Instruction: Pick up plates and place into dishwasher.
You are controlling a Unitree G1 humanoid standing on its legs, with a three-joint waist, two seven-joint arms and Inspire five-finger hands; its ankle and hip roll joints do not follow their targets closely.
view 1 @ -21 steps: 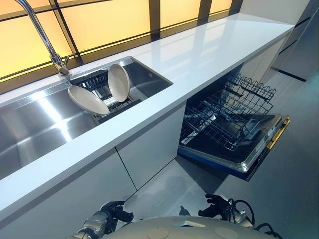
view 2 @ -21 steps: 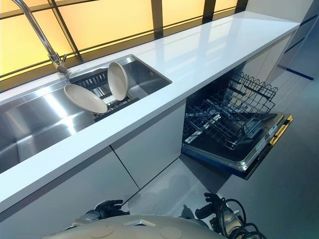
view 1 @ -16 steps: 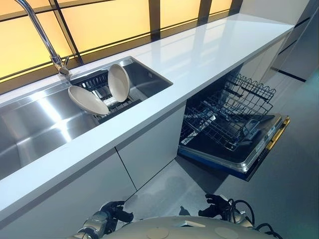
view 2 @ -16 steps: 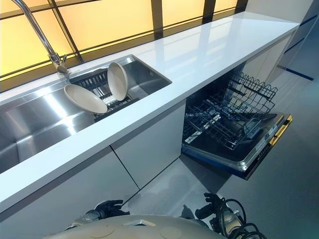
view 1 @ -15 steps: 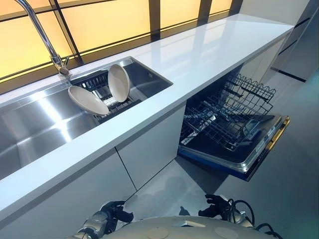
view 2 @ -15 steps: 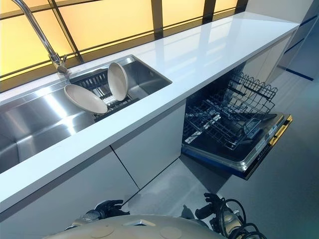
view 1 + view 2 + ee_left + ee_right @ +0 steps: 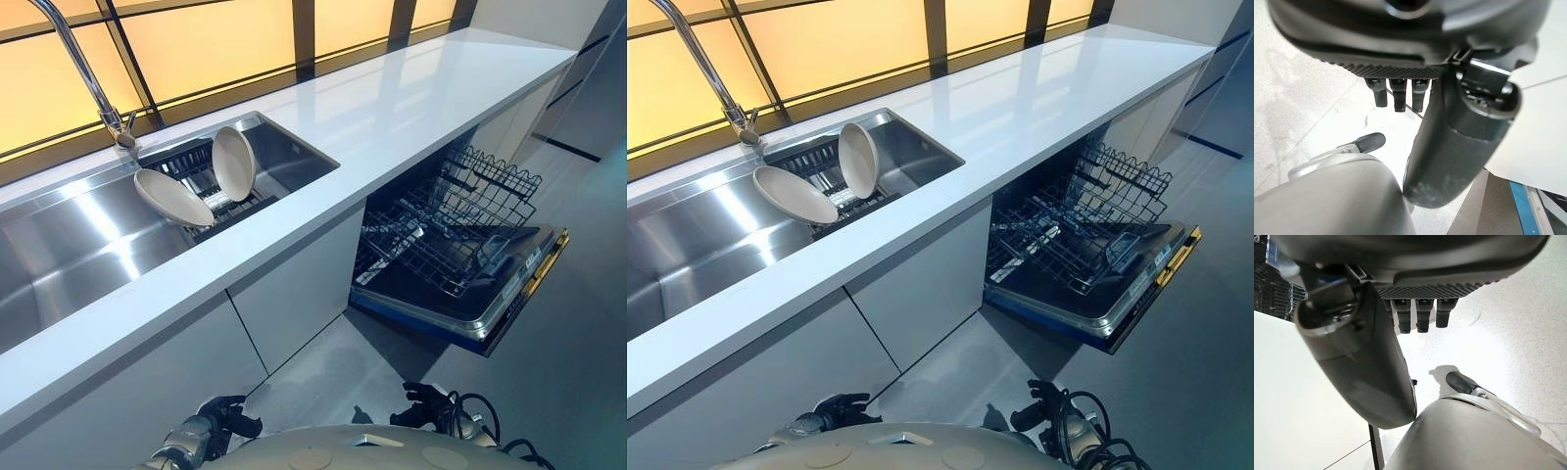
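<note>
**Plates wait in the sink; both hands hang low and empty**

Left eye view: two pale plates stand in a dark rack inside the steel sink [image 7: 59,245]. The leaning plate [image 7: 172,197] tilts far over; the upright plate [image 7: 234,163] stands just beside it, their edges close or touching. Both lie far up and forward of the left hand [image 7: 227,415], which hangs down near the floor in front of the cabinet doors. The right hand [image 7: 427,403] hangs at the same low level. The open dishwasher [image 7: 460,294], with its door down and its wire rack [image 7: 446,230] pulled out, sits forward of the right hand and above it. The white countertop [image 7: 392,108] runs between sink and dishwasher.

Right eye view: the same layout, with the tap [image 7: 710,73] rising behind the sink, well beyond either hand's reach as they hang.

Left wrist view: the left hand's fingers [image 7: 1396,98] point straight down, relaxed and apart from the thumb [image 7: 1459,147], with nothing between them; only floor lies past them.

Right wrist view: the right hand's fingers [image 7: 1420,316] likewise hang straight and loose beside the thumb [image 7: 1359,360], holding nothing.

Judgement: no plate has been touched, so the task stands at its first step, the approach. The next move likely calls for raising the left hand over the counter edge toward the nearer leaning plate, then closing on its rim without knocking its neighbour.
</note>
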